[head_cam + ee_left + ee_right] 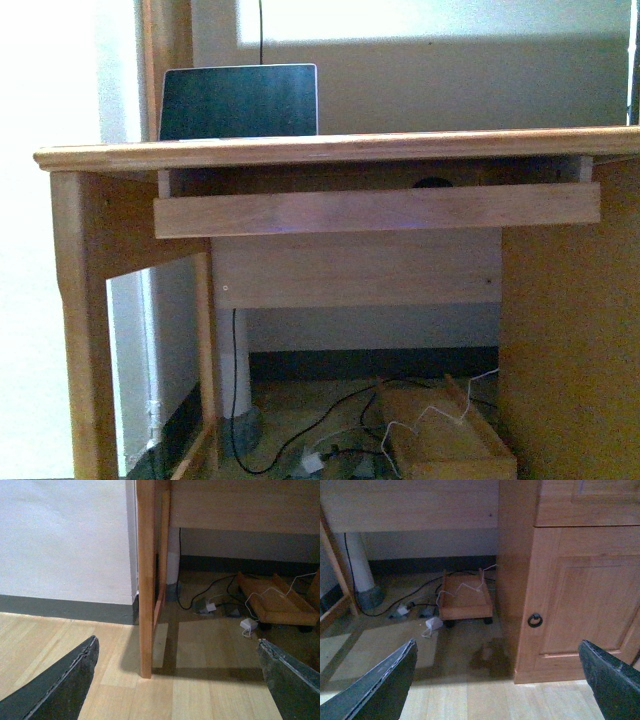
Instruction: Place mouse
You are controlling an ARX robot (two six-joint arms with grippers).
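left hand low, spread wide, right hand likewise

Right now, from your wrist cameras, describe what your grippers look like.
The left gripper shows two dark grey-green fingers, flat wedges tapering to a point, with paler, rough inner edges. The right gripper has matching fingers. No cables, markings or arm links show, and the front view has neither arm in it.

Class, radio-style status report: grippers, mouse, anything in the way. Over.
Left gripper open, empty; right gripper open, empty. Mouse: likely the dark hump behind the tray front, unconfirmed. Tray front hides most of it.
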